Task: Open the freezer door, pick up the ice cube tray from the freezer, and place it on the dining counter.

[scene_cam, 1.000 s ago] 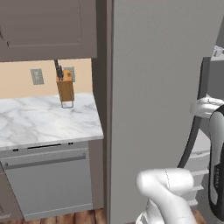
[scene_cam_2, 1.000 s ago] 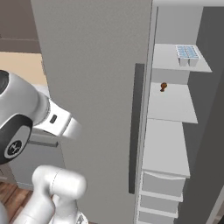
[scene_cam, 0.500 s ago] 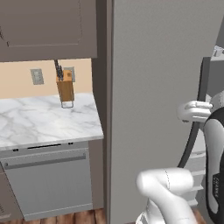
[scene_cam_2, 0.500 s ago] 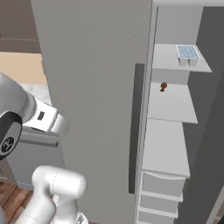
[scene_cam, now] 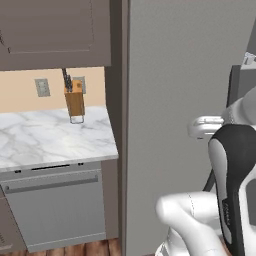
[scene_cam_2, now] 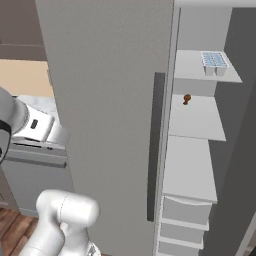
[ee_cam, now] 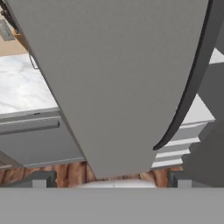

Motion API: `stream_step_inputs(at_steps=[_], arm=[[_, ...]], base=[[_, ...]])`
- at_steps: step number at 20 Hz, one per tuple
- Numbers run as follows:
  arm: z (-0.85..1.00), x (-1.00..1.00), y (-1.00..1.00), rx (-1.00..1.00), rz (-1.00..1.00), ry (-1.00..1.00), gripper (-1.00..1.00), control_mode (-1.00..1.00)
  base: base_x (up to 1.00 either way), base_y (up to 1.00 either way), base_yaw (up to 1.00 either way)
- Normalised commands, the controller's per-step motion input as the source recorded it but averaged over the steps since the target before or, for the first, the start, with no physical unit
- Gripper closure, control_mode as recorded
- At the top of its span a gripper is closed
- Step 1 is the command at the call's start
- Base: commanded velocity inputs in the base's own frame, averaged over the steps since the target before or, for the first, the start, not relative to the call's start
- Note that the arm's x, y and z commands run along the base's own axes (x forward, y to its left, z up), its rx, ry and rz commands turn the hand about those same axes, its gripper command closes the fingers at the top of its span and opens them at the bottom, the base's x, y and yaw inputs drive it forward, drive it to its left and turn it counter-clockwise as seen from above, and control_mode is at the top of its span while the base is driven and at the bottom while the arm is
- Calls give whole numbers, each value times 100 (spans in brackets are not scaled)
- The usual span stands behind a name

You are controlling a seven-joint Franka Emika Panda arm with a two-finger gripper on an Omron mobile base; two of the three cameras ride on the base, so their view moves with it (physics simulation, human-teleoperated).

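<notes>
The freezer door (scene_cam_2: 244,150) stands swung open at the far right, baring white shelves. On the top shelf sits the pale blue ice cube tray (scene_cam_2: 215,61), apart from the arm. My gripper (ee_cam: 111,180) is open with nothing between its fingertips (ee_cam: 43,178). It faces the closed twin grey door (ee_cam: 113,74) from close by, with that door's curved dark handle (ee_cam: 192,83) to its right. In the right base view my hand (scene_cam_2: 42,129) hangs left of this door, far from the tray. The dining counter is out of view.
A marble worktop (scene_cam: 45,137) with a wooden knife block (scene_cam: 75,102) lies left of the fridge, over a grey dishwasher front (scene_cam: 55,210). A small brown item (scene_cam_2: 186,98) sits on the second freezer shelf, and drawers (scene_cam_2: 182,222) lie below the shelves.
My arm has drawn back to the left, away from the open freezer side. The jaws stayed open, and the tray and doors have not moved.
</notes>
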Motion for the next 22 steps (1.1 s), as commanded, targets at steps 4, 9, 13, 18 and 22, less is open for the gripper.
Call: stream_step_inputs(at_steps=[4,9,13,18,22], arm=[[0,15,-1,0,0,1,-100,-100],[0,1,0,0,0,0,-100,-100],[0,0,0,0,0,0,-100,-100],[0,0,0,0,0,0,-100,-100],[0,0,0,0,0,0,-100,100]], base=[[0,0,0],[0,0,0],[0,0,0],[0,0,0],[-29,-11,0]])
